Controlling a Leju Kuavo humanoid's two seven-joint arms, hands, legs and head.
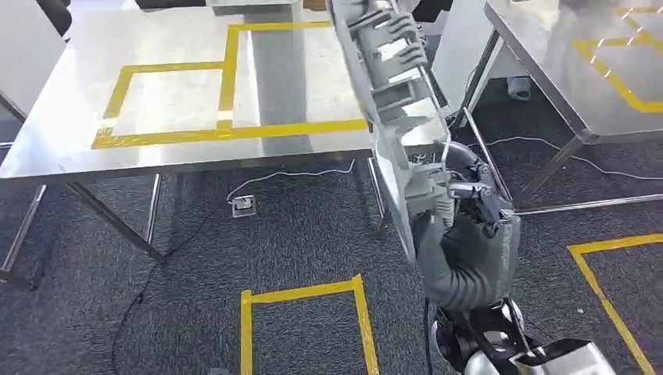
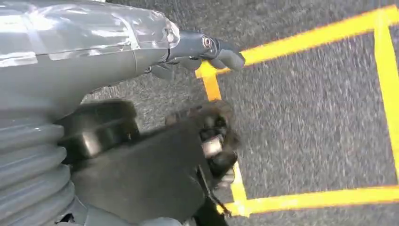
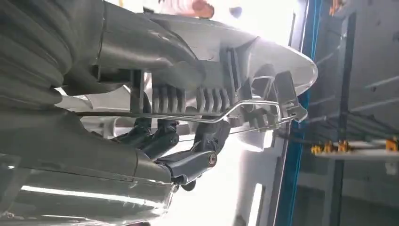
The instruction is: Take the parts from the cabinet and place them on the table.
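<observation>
1. Right hand [image 1: 469, 205]: the dark fingers [image 3: 160, 139] and thick grey thumb are clamped on the lower end of a long grey moulded plastic part with ribs and a thin metal wire rod [image 1: 395, 94].
2. Long grey part: held in the air, tilted, its upper end reaching up and away from the hand over the near right corner of the worktop. In the right wrist view the ribbed inner side [image 3: 202, 89] faces the fingers, and the wire rod [image 3: 244, 107] runs along it.
3. Left hand [image 2: 207, 52]: it hangs over the dark grey carpet floor [image 2: 306, 117]. The grey thumb is extended, nothing is seen in its grasp, and whether the fingers are apart or together cannot be told.
4. Shiny steel worktop with yellow tape rectangles [image 1: 172, 94]: it stands ahead of the robot.
5. A second steel worktop with yellow tape [image 1: 594, 70] stands to the right.
6. Carpet floor: yellow tape outlines [image 1: 305, 301] lie in front of the robot, and a white cable [image 1: 289, 173] runs beneath the first worktop.
</observation>
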